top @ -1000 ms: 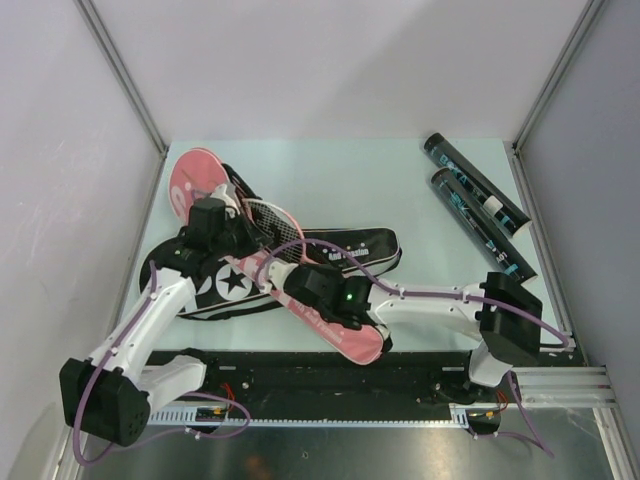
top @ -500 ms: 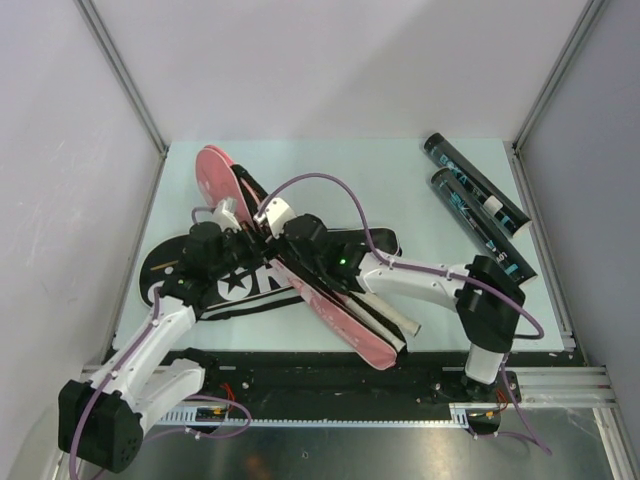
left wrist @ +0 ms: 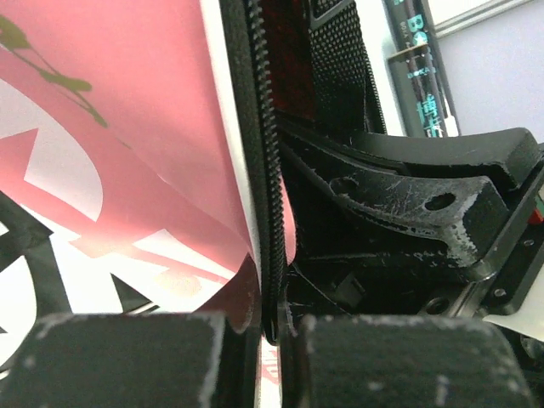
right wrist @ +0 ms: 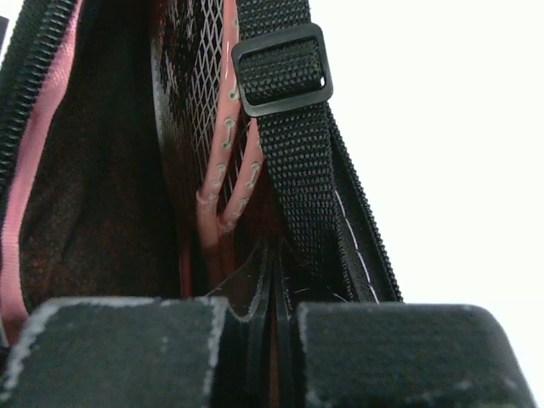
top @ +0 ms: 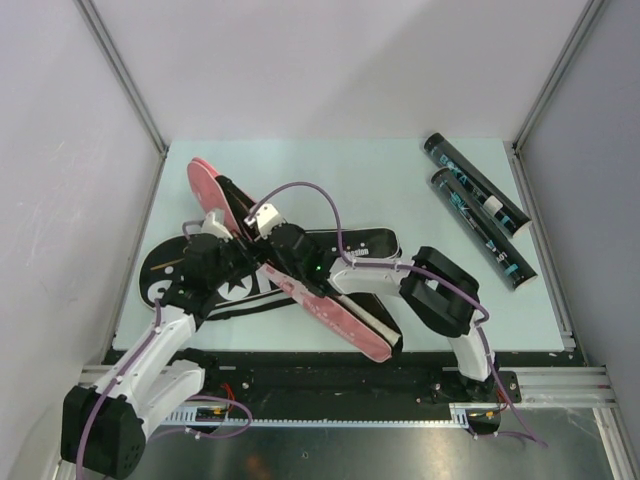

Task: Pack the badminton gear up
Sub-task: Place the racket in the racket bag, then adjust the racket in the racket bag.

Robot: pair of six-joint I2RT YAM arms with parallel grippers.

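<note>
A long pink racket bag [top: 372,242] with a black inside lies slantwise across the pale green bench [top: 340,180]. Its mouth is unzipped, the smooth pink outer face shows along the near edge, and a rounded pink flap [top: 203,178] stands up at the far left end. Both arms meet over the middle of the bag.

The left pincer [left wrist: 270,340] is nearly closed and nips the bag's coarse black zipper [left wrist: 259,170] edge between its matte, scuffed pads, with glossy pink-and-white printed outer face just beside it. The right pincer [right wrist: 272,331] is clamped tight on a thin black edge, apparently the bag's rim, though the close view is dim.

Inside the opening sit the rackets [right wrist: 228,144]. Their slim pink frames are dotted with small grommet holes and strung with fine mesh. A ribbed woven strap [right wrist: 297,170] with a rectangular black buckle [right wrist: 280,68] runs alongside them.

Two long dark cylindrical tubes [top: 475,185] with teal print lie side by side on the bench at the right rear, well apart from the bag.
</note>
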